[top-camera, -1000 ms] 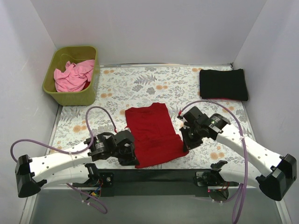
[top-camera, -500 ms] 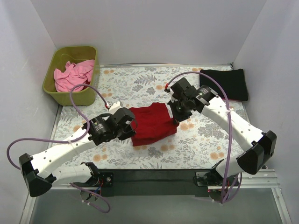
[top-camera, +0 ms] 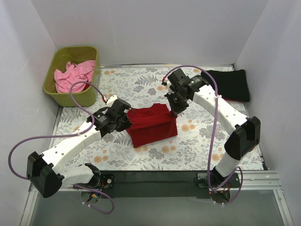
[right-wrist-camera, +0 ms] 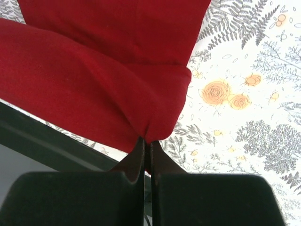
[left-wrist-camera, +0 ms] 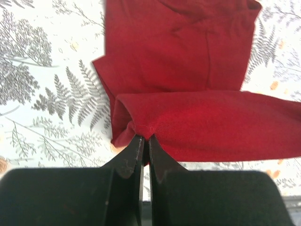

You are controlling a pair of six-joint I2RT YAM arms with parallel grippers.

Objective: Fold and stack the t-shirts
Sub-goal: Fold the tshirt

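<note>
The dark red t-shirt (top-camera: 153, 126) lies mid-table, its near half lifted and carried over its far half. My left gripper (top-camera: 129, 117) is shut on its left corner; in the left wrist view the cloth (left-wrist-camera: 188, 94) bunches at my gripper (left-wrist-camera: 145, 138). My right gripper (top-camera: 173, 109) is shut on the right corner; in the right wrist view the shirt (right-wrist-camera: 94, 84) hangs from my gripper (right-wrist-camera: 147, 141). A folded black t-shirt (top-camera: 228, 84) lies at the far right. A light pink t-shirt (top-camera: 73, 75) is crumpled in the bin.
The olive-green bin (top-camera: 61, 92) stands at the far left corner, partly off the floral table cloth (top-camera: 207, 141). White walls close the back and sides. The black base rail (top-camera: 155, 178) runs along the near edge.
Both grippers have carried the red shirt's near edge away from the front of the table toward the far side, folding it over; the shirt now looks about half as long.
</note>
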